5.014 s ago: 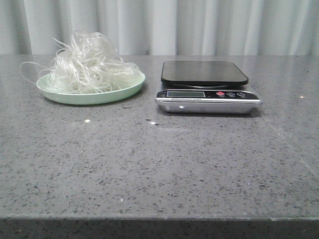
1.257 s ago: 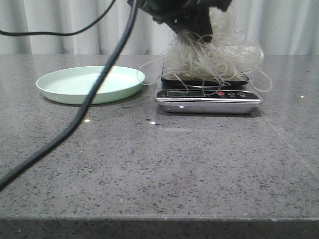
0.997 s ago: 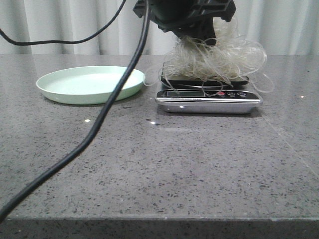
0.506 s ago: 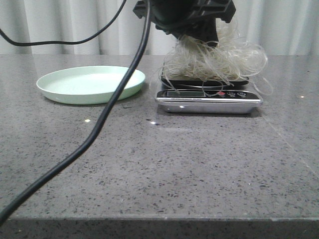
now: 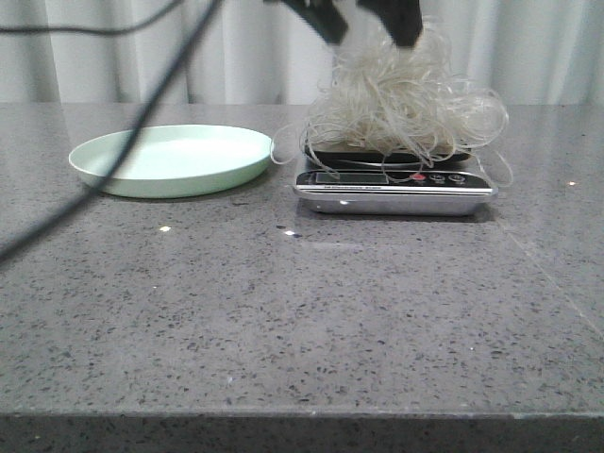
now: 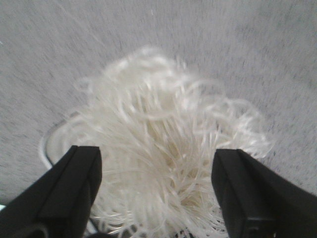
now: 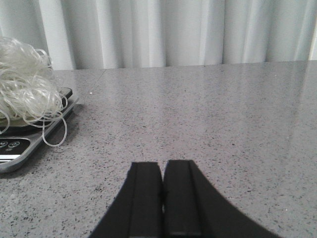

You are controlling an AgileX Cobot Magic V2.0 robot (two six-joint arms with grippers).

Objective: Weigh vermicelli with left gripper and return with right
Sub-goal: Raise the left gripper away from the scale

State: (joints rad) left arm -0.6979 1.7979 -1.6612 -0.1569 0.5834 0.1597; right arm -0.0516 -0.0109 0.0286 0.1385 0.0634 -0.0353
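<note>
You are looking at the loose, whitish tangle of translucent vermicelli strands (image 5: 401, 109) sitting on the black-topped silver kitchen scale (image 5: 394, 179), a few loops spilling over the scale's edges. The black left gripper (image 6: 157, 191) is hovering directly above the scale with its fingers spread wide, gripping nothing. The weighing half is looking done. Left of the scale, the pale green round plate (image 5: 172, 159) is waiting for the return. The black right gripper (image 7: 163, 191), pressed closed on nothing, is sitting well right of the scale.
</note>
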